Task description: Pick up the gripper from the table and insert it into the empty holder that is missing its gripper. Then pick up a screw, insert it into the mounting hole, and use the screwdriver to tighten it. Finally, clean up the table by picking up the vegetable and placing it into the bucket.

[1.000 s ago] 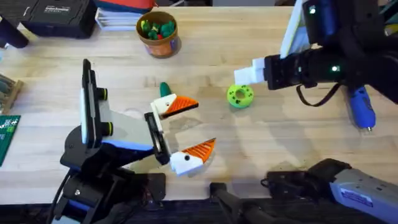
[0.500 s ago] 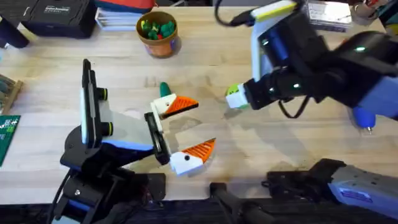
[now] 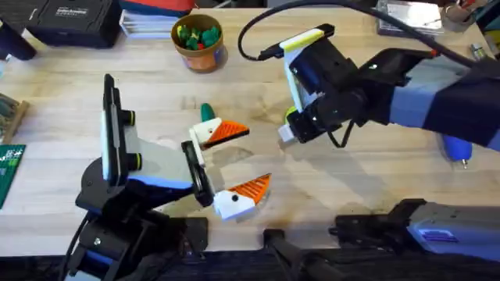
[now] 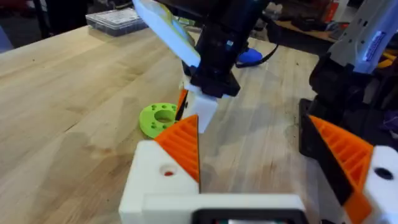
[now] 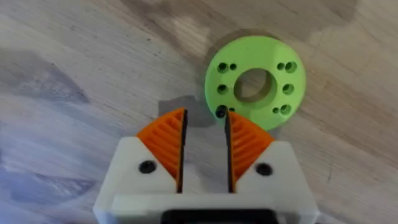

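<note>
My right gripper (image 3: 287,135) hangs over the near edge of a bright green ring with holes (image 5: 255,84), its orange pads (image 5: 165,140) a narrow gap apart. A small dark screw (image 5: 221,112) sits in the ring just off the fingertips. My left gripper (image 3: 254,156) rests low on the table (image 3: 351,179), open wide, with both white-and-orange fingers (image 4: 180,149) mounted. The dark green vegetable (image 3: 207,112) lies behind its far finger, partly hidden. The bucket (image 3: 199,39) stands at the back. The blue screwdriver (image 3: 455,140) lies at the right, partly under my right arm.
A black case (image 3: 70,19) and stacked papers (image 3: 152,19) sit at the back left, and a clear parts box (image 3: 410,16) at the back right. A green circuit board (image 3: 9,172) lies at the left edge. Bare wood stretches between the two grippers.
My right arm has swung left and come down over the green ring, turning its wrist so the fingers point at the table. The left arm has not moved.
</note>
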Motion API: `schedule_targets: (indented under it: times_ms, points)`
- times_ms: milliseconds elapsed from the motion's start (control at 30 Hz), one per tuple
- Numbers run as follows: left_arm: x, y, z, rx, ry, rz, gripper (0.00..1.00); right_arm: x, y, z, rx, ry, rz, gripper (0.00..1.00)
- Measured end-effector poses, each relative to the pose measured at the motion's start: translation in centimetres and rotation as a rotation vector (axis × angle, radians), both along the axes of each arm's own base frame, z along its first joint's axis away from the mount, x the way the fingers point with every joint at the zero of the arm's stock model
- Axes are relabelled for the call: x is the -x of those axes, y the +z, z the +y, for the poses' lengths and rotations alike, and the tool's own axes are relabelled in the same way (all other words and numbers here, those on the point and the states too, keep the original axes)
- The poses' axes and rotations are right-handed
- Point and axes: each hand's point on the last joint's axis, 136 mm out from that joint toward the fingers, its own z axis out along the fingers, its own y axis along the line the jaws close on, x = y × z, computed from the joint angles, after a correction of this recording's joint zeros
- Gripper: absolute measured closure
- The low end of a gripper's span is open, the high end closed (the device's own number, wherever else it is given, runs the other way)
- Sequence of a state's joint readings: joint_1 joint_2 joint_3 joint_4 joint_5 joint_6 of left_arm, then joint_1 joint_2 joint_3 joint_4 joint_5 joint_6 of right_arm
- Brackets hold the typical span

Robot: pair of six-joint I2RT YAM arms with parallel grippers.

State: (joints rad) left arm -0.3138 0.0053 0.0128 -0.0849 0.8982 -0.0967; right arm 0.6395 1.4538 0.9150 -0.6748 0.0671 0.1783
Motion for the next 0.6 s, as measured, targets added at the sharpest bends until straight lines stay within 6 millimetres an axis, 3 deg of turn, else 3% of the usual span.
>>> schedule_targets:
  times_ms: [367, 500, 600]
  points:
    - [0.00, 0.01, 0.00, 0.000, 0.000, 0.000, 0.012, -0.76, -0.53, -0.31, 0.032, -0.011, -0.022, 0.656]
    - [0.00, 0.00, 0.00, 0.000, 0.000, 0.000, 0.012, -0.90, -0.50, -0.31, 0.031, -0.021, -0.028, 0.788]
    - [0.00, 0.00, 0.00, 0.000, 0.000, 0.000, 0.013, -0.97, -0.47, -0.30, 0.029, -0.028, -0.030, 0.809]
